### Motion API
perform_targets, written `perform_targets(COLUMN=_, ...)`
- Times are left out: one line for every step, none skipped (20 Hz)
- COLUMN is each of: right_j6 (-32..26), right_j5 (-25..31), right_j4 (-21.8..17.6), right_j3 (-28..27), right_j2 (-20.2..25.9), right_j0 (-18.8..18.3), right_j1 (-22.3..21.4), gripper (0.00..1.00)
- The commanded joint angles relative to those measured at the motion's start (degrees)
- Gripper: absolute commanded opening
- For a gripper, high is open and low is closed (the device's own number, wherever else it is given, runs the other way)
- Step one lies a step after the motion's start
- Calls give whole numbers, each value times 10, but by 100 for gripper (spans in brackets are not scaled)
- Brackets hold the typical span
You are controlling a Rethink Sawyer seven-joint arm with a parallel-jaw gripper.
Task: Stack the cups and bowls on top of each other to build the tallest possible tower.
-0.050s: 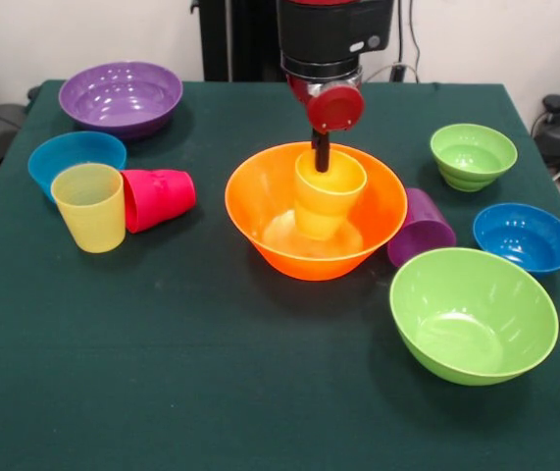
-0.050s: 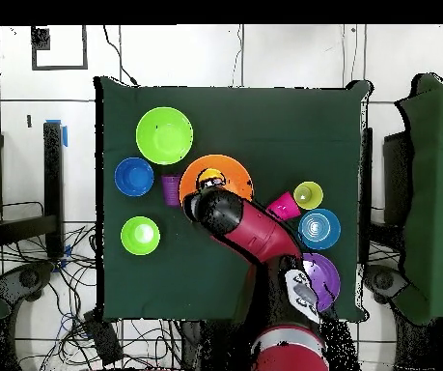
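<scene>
The yellow-orange cup point(image 1: 329, 192) is held upright inside the large orange bowl point(image 1: 260, 211) at the surface's point(image 1: 211, 373) middle. The gripper point(image 1: 320, 150) reaches down into the cup's far rim; its jaws are pinching it

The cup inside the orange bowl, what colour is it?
Yellow-orange. The cup is held upright in the orange bowl; the front view shows it best.

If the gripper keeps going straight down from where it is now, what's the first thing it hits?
Probably the bottom of the large orange bowl, with the yellow-orange cup it holds; the gripper already pinches the cup's rim.
</scene>
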Motion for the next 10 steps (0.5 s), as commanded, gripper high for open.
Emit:
perform_targets(right_j6=3, right_j5=-33, right_j4=-32, right_j3=16, right_j2=97, right_j0=-35, right_j1=30, gripper=0)
perform_targets(right_j6=2, right_j5=-32, right_j4=-35, right_j3=13, right_j2=95, right_j0=-34, right_j1=33, gripper=0)
perform_targets(right_j6=-1, right_j5=-30, right_j4=-37, right_j3=11, right_j2=97, right_j0=-38, right_j1=36, gripper=0)
perform_targets(right_j6=-2, right_j5=-29, right_j4=-39, right_j3=8, right_j2=96, right_j0=-38, right_j1=40, gripper=0)
perform_targets(right_j6=-8, right_j5=-24, right_j4=-42, right_j3=1, right_j2=97, right_j0=-42, right_j1=50, gripper=0)
perform_targets(right_j6=-9, right_j5=-24, right_j4=-44, right_j3=-3, right_j2=96, right_j0=-42, right_j1=54, gripper=0)
perform_targets(right_j6=-11, right_j5=-18, right_j4=-47, right_j3=-8, right_j2=92, right_j0=-40, right_j1=58, gripper=0)
perform_targets(right_j6=-10, right_j5=-17, right_j4=-48, right_j3=-11, right_j2=92, right_j0=-40, right_j1=60, gripper=0)
perform_targets(right_j6=-12, right_j5=-11, right_j4=-51, right_j3=-15, right_j2=88, right_j0=-39, right_j1=63, gripper=0)
perform_targets(right_j6=-13, right_j5=-6, right_j4=-54, right_j3=-19, right_j2=84, right_j0=-37, right_j1=65, gripper=0)
